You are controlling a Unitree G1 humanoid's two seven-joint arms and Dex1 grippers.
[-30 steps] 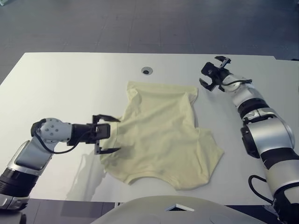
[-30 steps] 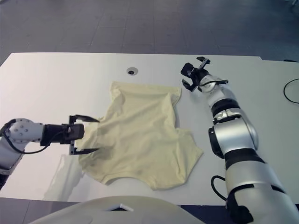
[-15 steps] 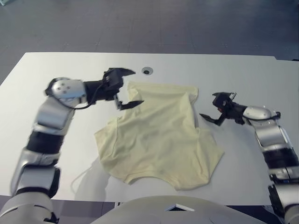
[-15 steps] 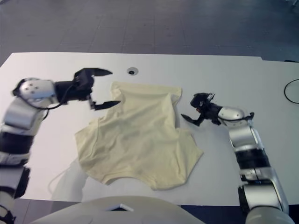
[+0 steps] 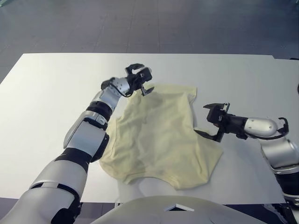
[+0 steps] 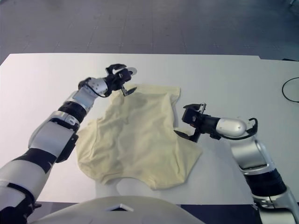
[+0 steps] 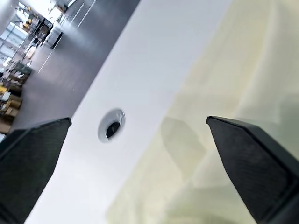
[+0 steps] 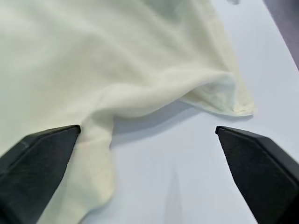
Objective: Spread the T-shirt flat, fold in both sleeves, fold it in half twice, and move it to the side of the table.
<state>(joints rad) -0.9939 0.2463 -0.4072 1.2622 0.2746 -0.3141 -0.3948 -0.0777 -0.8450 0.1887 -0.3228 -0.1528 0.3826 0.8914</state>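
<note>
Item: one T-shirt (image 5: pixel 159 135), pale yellow, soft knit, matte. It lies loosely spread and rumpled on a smooth white tabletop (image 5: pixel 56 84), with shallow creases across the body and the neckline facing the robot.

Landmark: a small round cable hole (image 7: pixel 111 125) with a metal rim, set in the tabletop. The T-shirt's far edge lies just beside this hole, and the cloth runs from there toward the robot.

Left end effector (image 5: pixel 145 81): two dark, tapered fingers, spread apart and gripping nothing. It sits just beside the hole, over the T-shirt's far left corner. Contact with the cloth cannot be confirmed.

Right end effector (image 5: pixel 209 120): fingers likewise spread, nothing gripped. It sits well apart from the hole, at the T-shirt's right edge. A raised fold of cloth at that edge lies between and just ahead of its fingers (image 8: pixel 39 158).
</note>
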